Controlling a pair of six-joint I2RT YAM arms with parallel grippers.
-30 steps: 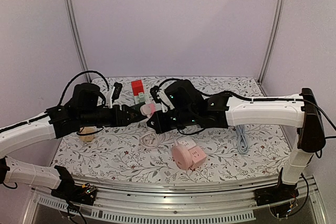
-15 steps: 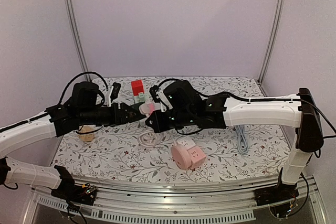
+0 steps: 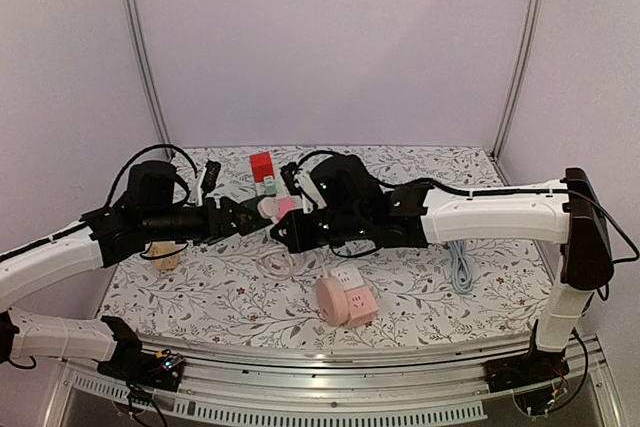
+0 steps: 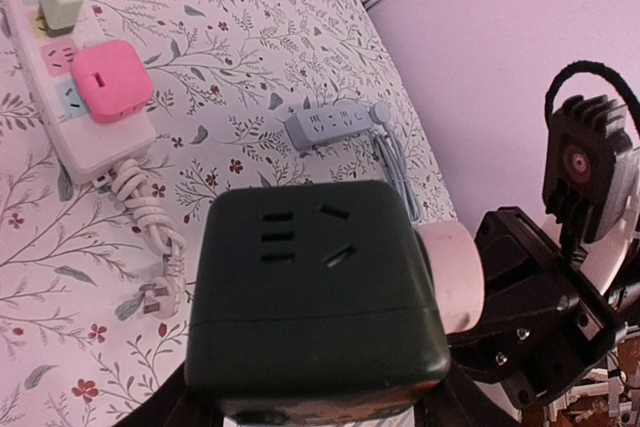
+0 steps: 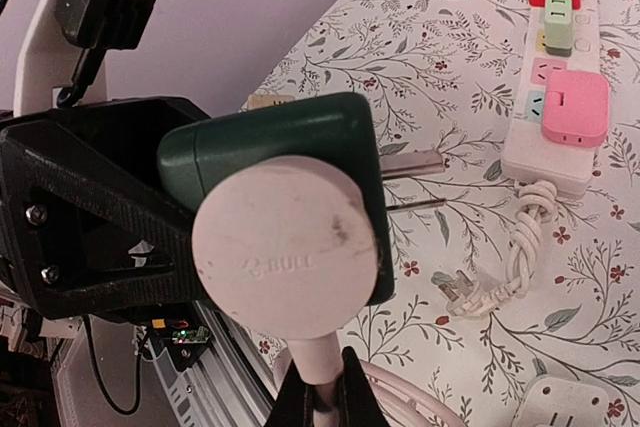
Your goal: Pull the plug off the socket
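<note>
Clasping green socket cube [image 4: 310, 287], left pincer [image 3: 252, 217]; right pincer [image 5: 319, 387] clamped on seemingly seated plug [image 5: 285, 247].

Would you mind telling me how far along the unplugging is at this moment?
Done: both grips are made. The left gripper clamps the green socket cube, and the right gripper is shut on the white plug at its neck. In hand: the plug sits flush against the cube's side, apparently seated. Left: pull the two apart until the plug comes free.
</note>
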